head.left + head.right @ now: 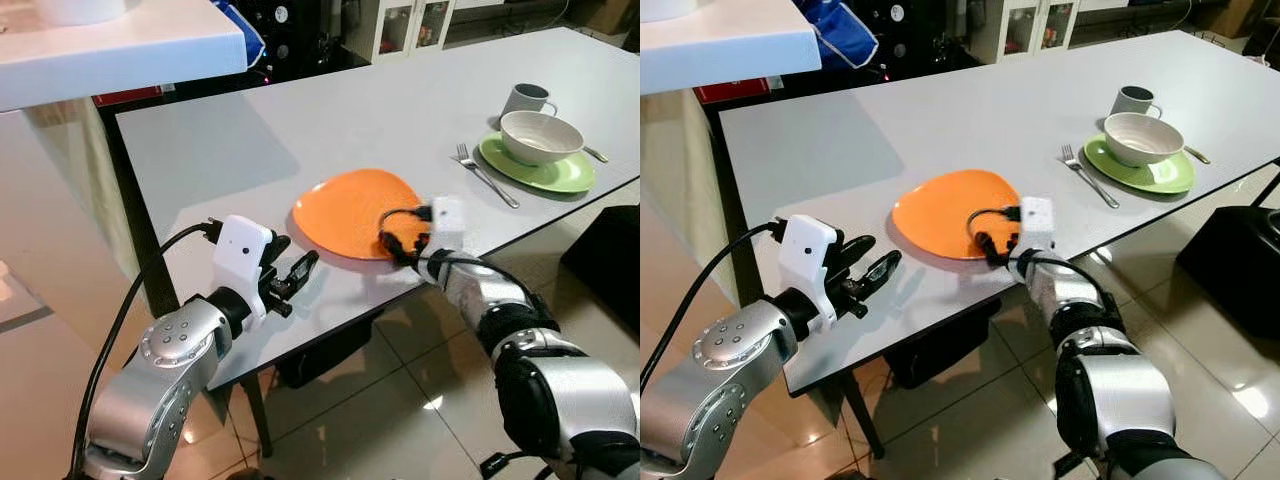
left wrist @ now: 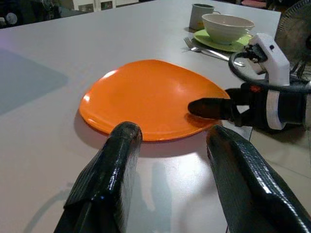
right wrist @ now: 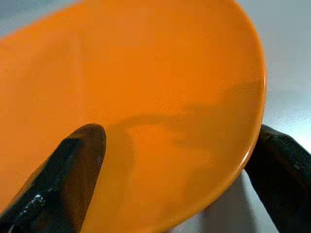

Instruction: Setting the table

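Note:
An orange plate (image 1: 350, 210) lies flat on the grey table (image 1: 250, 130), close to its front edge. My right gripper (image 1: 393, 243) is open at the plate's near right rim. One of its fingers (image 3: 73, 165) rests over the plate's top and the other sits outside the rim. My left gripper (image 1: 297, 258) hovers open just above the table to the left of the plate, pointing at it, with nothing between its fingers (image 2: 116, 160).
At the table's right end a white bowl (image 1: 540, 135) sits on a green plate (image 1: 560, 178), with a fork (image 1: 485, 175) on its left and a grey mug (image 1: 527, 98) behind. A white counter (image 1: 120, 50) overhangs at the far left. A dark object (image 1: 610, 260) stands on the floor at right.

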{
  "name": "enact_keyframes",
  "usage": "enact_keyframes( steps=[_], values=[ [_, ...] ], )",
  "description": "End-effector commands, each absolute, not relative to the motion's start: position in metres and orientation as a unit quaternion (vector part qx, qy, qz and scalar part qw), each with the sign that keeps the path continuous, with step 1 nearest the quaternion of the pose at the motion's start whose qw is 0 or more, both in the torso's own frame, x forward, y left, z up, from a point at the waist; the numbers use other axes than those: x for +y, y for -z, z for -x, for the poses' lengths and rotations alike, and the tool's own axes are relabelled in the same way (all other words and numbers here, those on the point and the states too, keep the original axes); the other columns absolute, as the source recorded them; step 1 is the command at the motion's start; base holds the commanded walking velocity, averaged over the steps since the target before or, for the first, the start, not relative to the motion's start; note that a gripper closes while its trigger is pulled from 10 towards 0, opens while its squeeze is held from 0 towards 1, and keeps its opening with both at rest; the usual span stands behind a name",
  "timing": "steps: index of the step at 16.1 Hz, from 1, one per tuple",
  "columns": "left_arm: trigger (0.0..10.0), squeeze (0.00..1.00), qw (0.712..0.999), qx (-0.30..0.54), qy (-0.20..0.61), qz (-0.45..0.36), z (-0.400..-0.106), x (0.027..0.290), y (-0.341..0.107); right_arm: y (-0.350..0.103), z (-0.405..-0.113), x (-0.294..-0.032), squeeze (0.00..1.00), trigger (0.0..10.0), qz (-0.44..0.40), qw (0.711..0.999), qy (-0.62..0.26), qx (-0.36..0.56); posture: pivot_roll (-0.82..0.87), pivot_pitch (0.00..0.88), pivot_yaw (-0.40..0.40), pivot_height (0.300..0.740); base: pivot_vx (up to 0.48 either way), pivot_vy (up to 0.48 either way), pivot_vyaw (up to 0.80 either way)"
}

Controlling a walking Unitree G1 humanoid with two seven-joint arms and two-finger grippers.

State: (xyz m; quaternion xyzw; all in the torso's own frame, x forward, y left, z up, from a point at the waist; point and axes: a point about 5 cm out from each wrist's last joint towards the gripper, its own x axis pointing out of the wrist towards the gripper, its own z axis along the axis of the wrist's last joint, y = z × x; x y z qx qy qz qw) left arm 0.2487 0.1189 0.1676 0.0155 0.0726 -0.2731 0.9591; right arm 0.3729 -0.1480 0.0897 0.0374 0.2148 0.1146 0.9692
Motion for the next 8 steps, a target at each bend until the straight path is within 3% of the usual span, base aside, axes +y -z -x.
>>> enact_keyframes(
  steps=[1, 2, 8],
  values=[
    [10.0, 0.00, 0.962, 0.067, 0.264, -0.016, -0.251, 0.121, -0.169, -0.090, -0.373, -0.153, 0.47, 10.0, -0.008, 0.973, -0.103, 0.207, 0.07, 0.000, -0.035, 0.740, 0.000, 0.000, 0.00],
    [10.0, 0.00, 0.962, 0.067, 0.264, -0.016, -0.251, 0.121, -0.169, -0.090, -0.373, -0.156, 0.00, 10.0, 0.001, 0.974, -0.094, 0.206, 0.07, 0.000, -0.034, 0.740, 0.000, 0.000, 0.00],
    [10.0, 0.00, 0.961, 0.065, 0.268, -0.014, -0.253, 0.118, -0.168, -0.084, -0.369, -0.180, 0.00, 10.0, -0.012, 0.973, -0.032, 0.230, 0.06, 0.000, -0.034, 0.740, 0.000, 0.000, 0.00]
  ],
)
